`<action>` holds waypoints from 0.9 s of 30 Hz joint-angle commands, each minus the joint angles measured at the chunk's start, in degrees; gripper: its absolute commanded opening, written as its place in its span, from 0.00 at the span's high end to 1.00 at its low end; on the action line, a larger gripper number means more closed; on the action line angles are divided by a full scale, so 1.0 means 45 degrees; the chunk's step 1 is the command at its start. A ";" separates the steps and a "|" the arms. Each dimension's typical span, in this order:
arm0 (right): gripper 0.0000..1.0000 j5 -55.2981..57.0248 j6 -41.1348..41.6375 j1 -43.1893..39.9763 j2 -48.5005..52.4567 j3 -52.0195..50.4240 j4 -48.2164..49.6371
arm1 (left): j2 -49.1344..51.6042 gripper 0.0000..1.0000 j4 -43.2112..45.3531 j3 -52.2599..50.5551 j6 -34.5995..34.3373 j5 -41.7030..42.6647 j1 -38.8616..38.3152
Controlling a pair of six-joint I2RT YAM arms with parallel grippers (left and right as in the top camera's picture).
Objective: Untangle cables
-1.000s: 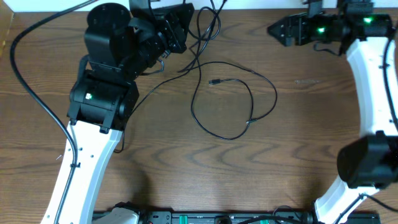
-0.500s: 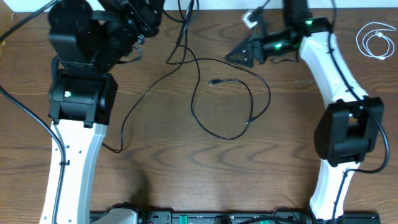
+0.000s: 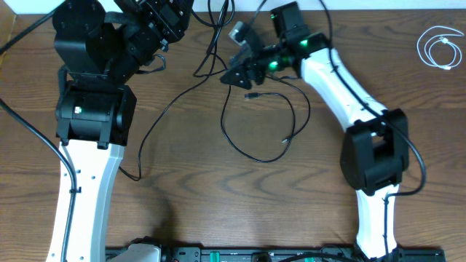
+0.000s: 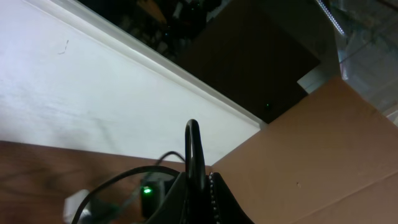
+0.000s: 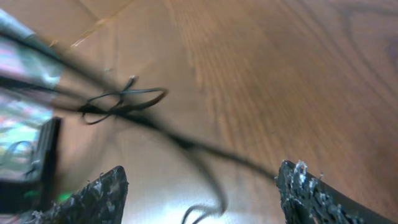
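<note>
While blur smears black cable [image 5: 186, 144] | right hand [image 5: 202, 180] wide | left hand [image 4: 200, 186], mostly cropped, pinching cable loop [image 4: 194, 146]

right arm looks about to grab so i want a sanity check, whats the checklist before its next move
1. right pincer open: ok
2. black cable running across its gap: ok
3. left pincer shut on the black cable: ok
4. white cable apart from the black one: ok, coiled at the far corner
5. black cable free of crossings: not ok, loops overlap
6. one black cable or two: cannot tell
</note>
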 commanded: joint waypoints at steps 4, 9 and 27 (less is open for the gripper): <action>0.27 0.1433 0.2089 0.0544 0.0549 0.0005 0.2283 | -0.0185 0.92 0.0117 0.0364 -0.0121 0.0219 0.0053; 0.35 0.2395 0.2914 0.0573 0.0685 0.0005 0.3041 | -0.0185 0.93 0.0112 0.0364 -0.0121 0.0219 0.0053; 0.99 0.5688 0.3628 -0.1336 0.0680 0.0010 -0.2569 | -0.0180 0.92 -0.0787 0.0359 0.1044 -0.2259 0.0563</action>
